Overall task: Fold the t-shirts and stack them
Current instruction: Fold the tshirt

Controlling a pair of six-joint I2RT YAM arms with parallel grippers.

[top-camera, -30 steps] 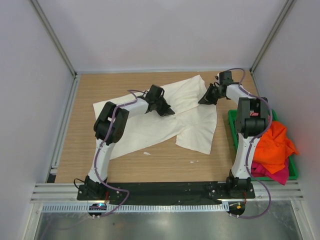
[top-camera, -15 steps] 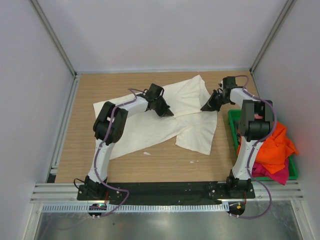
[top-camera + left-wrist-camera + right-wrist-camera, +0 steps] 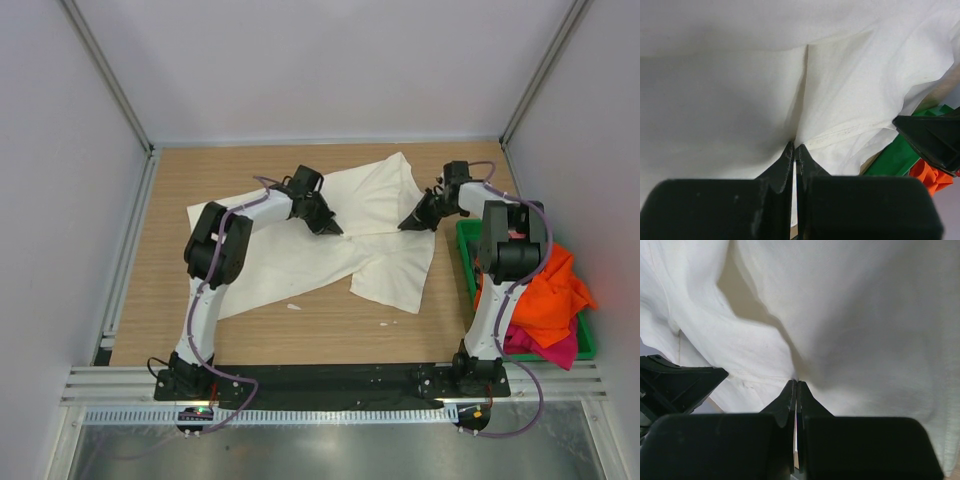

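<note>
A large cream-white cloth t-shirt (image 3: 300, 255) lies spread and rumpled across the middle of a light wooden table (image 3: 200, 180). One part reaches toward 12 o'clock and its long body trails toward 8 o'clock. The left gripper (image 3: 335, 228) is at the shirt's centre, its fingers closed and pinching a raised crease of the fabric. At 3 o'clock from it, the right gripper (image 3: 405, 225) is closed on a raised fold of the shirt. A green plastic bin (image 3: 462, 240) at the table's 4 o'clock holds a crumpled bright orange t-shirt (image 3: 545, 290) over magenta cloth (image 3: 555, 350), probably another shirt.
</note>
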